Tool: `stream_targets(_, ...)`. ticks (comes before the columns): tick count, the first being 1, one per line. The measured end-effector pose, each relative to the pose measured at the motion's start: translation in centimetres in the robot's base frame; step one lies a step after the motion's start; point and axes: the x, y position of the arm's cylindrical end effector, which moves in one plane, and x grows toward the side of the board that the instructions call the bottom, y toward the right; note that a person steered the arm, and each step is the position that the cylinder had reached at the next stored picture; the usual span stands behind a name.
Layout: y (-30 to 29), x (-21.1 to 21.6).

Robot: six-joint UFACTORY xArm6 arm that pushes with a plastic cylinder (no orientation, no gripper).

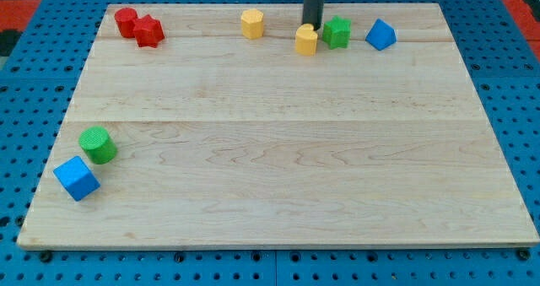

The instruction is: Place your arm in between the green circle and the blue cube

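Observation:
The green circle [98, 144] lies near the board's left edge, low in the view. The blue cube [77, 178] sits just below and left of it, almost touching. My tip [311, 25] is at the view's top, far from both, right behind a yellow block [306, 40] and just left of a green star-shaped block [337, 32].
A blue block [380, 35] lies right of the green star. A yellow hexagon-like block [251, 23] lies left of my tip. A red cylinder [126, 21] and a red star-shaped block [149, 31] touch at the top left. The wooden board [278, 151] rests on a blue pegboard.

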Motion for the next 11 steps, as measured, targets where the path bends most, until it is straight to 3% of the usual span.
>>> stream_targets(3,2.0,11.9)
stream_targets(4,0.3,17.6)
stream_targets(5,-5.1,21.9)
stream_targets(8,-27.8,25.2)
stream_targets(9,-31.2,25.6)
stream_targets(11,-32.7,25.1)
